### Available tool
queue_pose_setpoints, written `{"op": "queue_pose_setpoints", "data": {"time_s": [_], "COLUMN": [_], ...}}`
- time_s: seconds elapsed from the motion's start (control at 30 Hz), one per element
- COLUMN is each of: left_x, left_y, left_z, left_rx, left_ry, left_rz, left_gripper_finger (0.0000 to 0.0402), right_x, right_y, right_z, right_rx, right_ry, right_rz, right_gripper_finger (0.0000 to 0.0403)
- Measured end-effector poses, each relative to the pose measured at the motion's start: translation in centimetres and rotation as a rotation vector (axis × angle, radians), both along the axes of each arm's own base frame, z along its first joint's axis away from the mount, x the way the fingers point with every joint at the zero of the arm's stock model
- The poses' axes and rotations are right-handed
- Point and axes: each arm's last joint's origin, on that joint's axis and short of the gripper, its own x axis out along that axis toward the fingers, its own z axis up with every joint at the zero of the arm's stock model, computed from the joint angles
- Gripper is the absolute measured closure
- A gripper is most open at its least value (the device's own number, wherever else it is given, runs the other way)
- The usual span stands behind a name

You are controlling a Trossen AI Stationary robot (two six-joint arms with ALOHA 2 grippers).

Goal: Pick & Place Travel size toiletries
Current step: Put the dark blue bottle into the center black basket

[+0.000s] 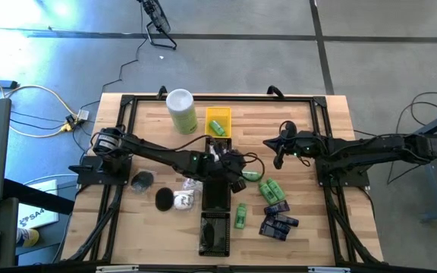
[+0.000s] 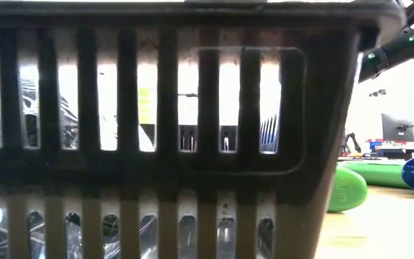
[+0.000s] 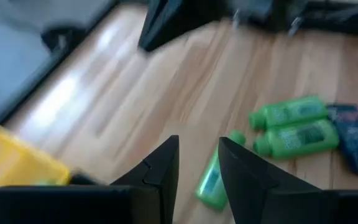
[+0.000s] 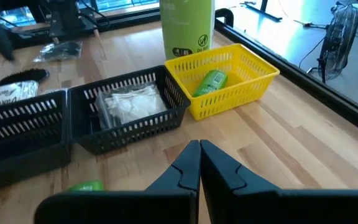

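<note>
In the high view the left gripper [image 1: 237, 163] sits at the centre of the frame, reaching in from the left over the row of black trays [image 1: 216, 196]; its wrist view shows the two dark fingers [image 3: 160, 174] a little apart with nothing between them, a green bottle [image 3: 213, 180] lying on the wood just past the tips. The right gripper [image 1: 279, 159] hangs right of centre in the high view, well apart from the trays; its fingers [image 4: 219, 165] are pressed together on nothing.

The toiletries are scattered — two more green bottles [image 3: 294, 124] lie side by side at the right of the left wrist view, touching a dark blue packet [image 3: 353, 134]; in the high view a cluster of dark packets [image 1: 278, 224] sits lower right of centre, and a black puck [image 1: 164, 199] and a white wrapped piece [image 1: 184, 199] lie lower left of centre. In the right wrist view one green bottle [image 4: 209, 82] rests inside the yellow tray [image 4: 253, 84] and white crinkly pieces [image 4: 129, 102] fill a black tray beside it; the tall pale-green canister [image 4: 187, 28] stands upright behind the yellow tray, at the top of the frame.

The low view is almost filled by a slatted tray wall [image 2: 157, 144].
</note>
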Motion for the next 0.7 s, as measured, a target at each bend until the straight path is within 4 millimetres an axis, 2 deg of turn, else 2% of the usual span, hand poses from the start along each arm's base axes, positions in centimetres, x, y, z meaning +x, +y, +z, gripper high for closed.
{"op": "queue_pose_setpoints", "data": {"time_s": [0.33, 0.57, 0.7], "left_x": [0.1, 0.1, -1.0], "left_y": [-0.1, -0.4, 0.2], "left_z": [0.5, -1.5, -1.6], "left_rx": [0.045, 0.047, 0.08], "left_ry": [-0.014, -0.033, -0.061], "left_rz": [-0.051, -0.178, -0.189], "left_gripper_finger": [0.0293, 0.0293, 0.0293], "right_x": [0.0, 0.0, 0.0], "right_y": [0.0, 0.0, 0.0], "right_z": [0.1, 0.1, 0.0], "right_rx": [-0.001, 0.02, 0.026], "right_ry": [-0.007, -0.015, -0.015], "right_rz": [-0.001, -0.009, -0.012], "right_gripper_finger": [0.04, 0.0401, 0.0401]}}
